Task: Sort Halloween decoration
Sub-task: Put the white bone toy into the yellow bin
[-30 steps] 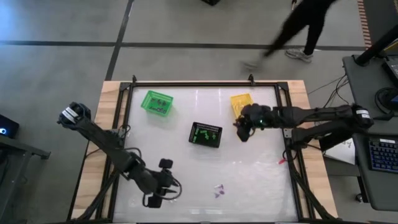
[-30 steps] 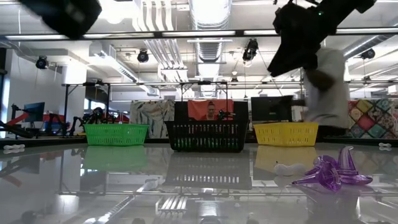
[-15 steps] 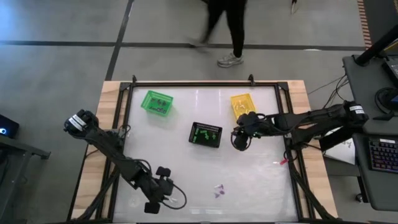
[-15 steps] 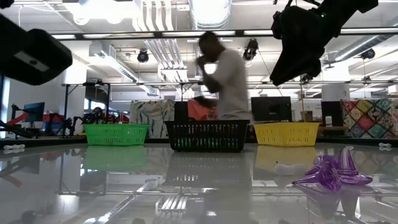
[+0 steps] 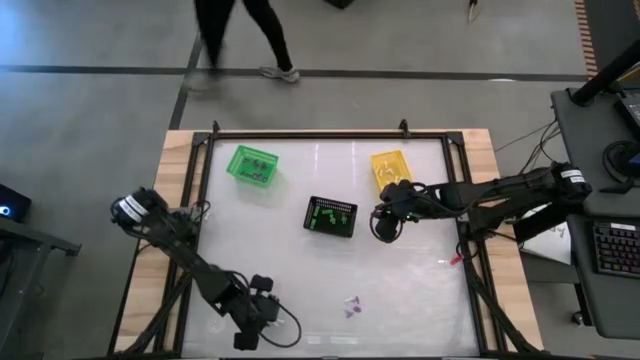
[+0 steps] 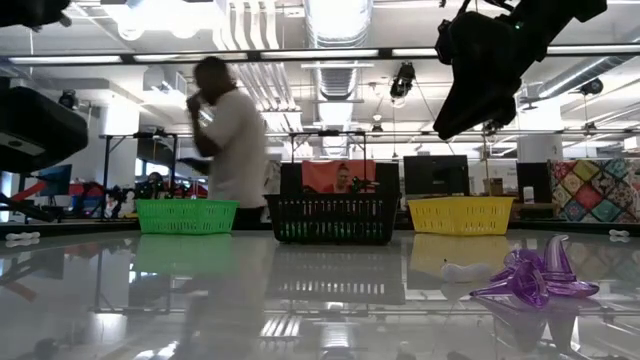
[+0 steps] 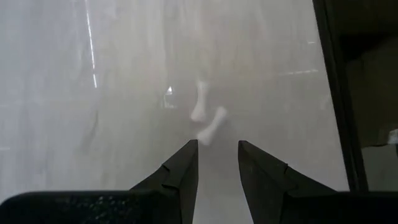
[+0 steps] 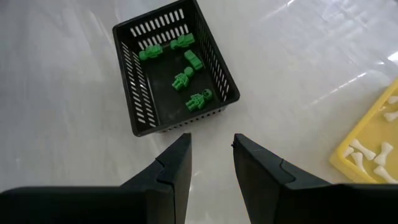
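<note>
Two white bone trinkets (image 7: 205, 119) lie on the white table just beyond my left gripper (image 7: 217, 158), which is open, tipped down and low over the near left part of the table (image 5: 250, 332). Purple trinkets (image 5: 352, 306) lie near the front edge and also show in the low view (image 6: 535, 280), next to a white trinket (image 6: 458, 270). My right gripper (image 8: 211, 149) hangs open above the table, between the black basket (image 8: 177, 68) and the yellow basket (image 8: 373, 149), with nothing between its fingers. In the high view it is right of centre (image 5: 384, 226).
The green basket (image 5: 252, 163) stands at the far left and holds small purple-grey pieces. The black basket (image 5: 331, 215) at the centre holds green figures (image 8: 180, 62). The yellow basket (image 5: 389, 167) holds white bones. A person (image 6: 225, 140) walks behind the table. Bare table lies between the baskets and the near edge.
My left gripper has come down toward the table's near edge and tipped more steeply downward, staying open. My right gripper drifted a little from beside the yellow basket toward the near edge, then held still. The person behind the table walked from right to left.
</note>
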Robot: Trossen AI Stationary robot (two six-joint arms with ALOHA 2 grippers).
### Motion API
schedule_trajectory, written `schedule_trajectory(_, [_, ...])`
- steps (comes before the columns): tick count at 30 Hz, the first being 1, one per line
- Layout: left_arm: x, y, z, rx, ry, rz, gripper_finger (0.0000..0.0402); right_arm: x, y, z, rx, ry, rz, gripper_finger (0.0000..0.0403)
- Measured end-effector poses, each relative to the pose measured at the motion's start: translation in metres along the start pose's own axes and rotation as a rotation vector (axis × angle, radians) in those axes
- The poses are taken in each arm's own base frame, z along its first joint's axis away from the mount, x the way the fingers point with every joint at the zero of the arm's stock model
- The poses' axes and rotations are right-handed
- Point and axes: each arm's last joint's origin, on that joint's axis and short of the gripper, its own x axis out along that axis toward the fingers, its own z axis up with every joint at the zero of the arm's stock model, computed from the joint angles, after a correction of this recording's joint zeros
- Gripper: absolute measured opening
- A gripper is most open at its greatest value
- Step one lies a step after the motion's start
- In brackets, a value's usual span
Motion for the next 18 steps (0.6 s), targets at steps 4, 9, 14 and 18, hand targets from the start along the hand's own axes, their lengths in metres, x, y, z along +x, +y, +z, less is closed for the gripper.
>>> schedule_trajectory(4, [0.008, -0.001, 0.001, 0.008, 0.028, 0.047, 0.0096, 0.0, 0.0, 0.0, 0.0, 0.0, 0.0, 0.0109])
schedule_trajectory(9, [0.012, -0.001, 0.001, 0.014, 0.054, 0.077, 0.0096, 0.0, 0.0, 0.0, 0.0, -0.002, 0.002, 0.0109])
schedule_trajectory(14, [0.012, -0.002, 0.002, 0.014, 0.048, 0.074, 0.0096, 0.0, 0.0, 0.0, 0.0, -0.002, 0.002, 0.0109])
schedule_trajectory(18, [0.012, -0.003, 0.002, 0.029, 0.041, 0.067, 0.0096, 0.0, 0.0, 0.0, 0.0, -0.002, 0.002, 0.0109])
